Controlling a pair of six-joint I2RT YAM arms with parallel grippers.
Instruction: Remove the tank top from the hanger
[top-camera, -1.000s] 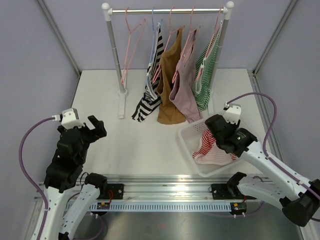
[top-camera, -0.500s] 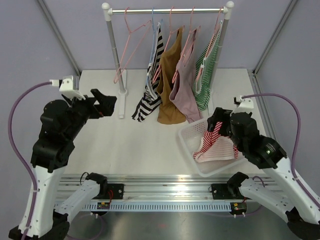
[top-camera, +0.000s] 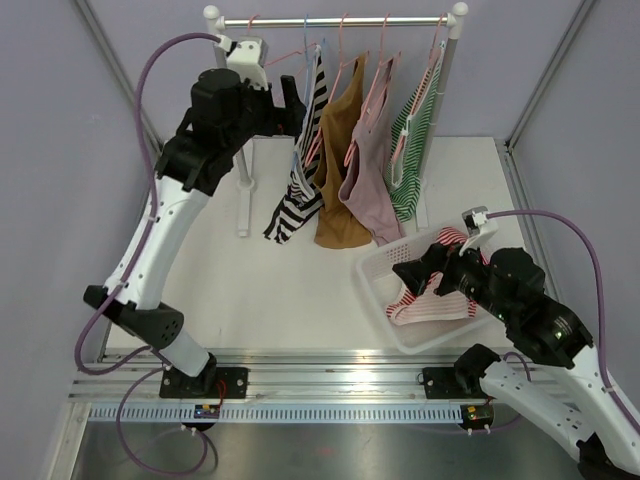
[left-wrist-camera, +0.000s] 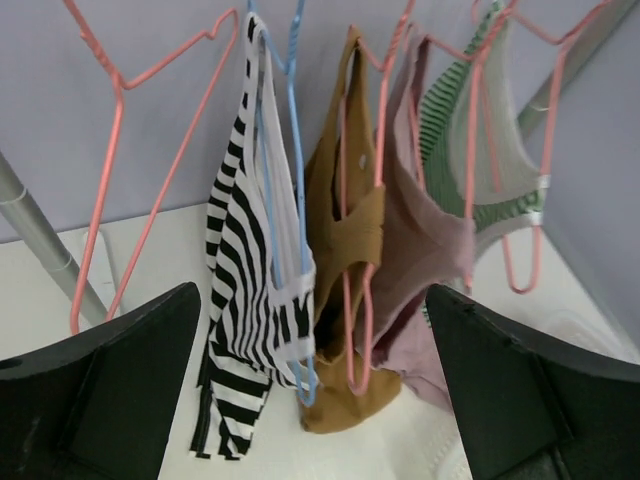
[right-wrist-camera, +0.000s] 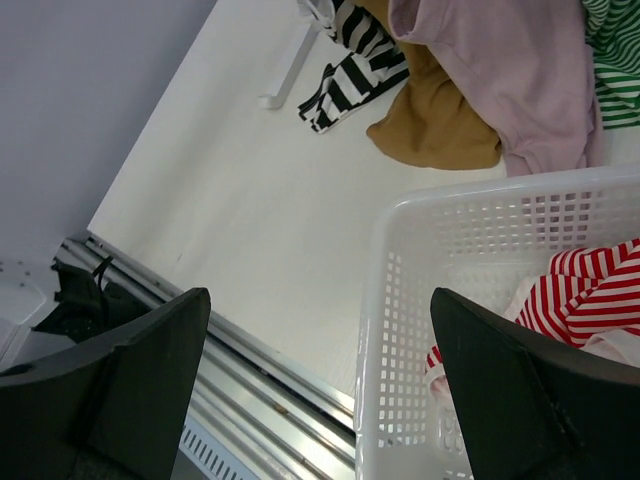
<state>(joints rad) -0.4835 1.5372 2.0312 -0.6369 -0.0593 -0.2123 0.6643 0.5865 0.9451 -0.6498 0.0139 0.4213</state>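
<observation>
Ahead of the spread left end effector (left-wrist-camera: 310, 298) hang four cloth tank tops (left-wrist-camera: 236, 300) on thin wire hangers (left-wrist-camera: 346, 330). Below the spread right end effector (right-wrist-camera: 320, 295) sits one latticed plastic basket (right-wrist-camera: 480, 196).

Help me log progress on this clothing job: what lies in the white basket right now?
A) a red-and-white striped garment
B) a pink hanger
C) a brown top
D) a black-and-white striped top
A: the red-and-white striped garment lies inside the white basket, and nothing else shows in the part of it that is in view.
</observation>
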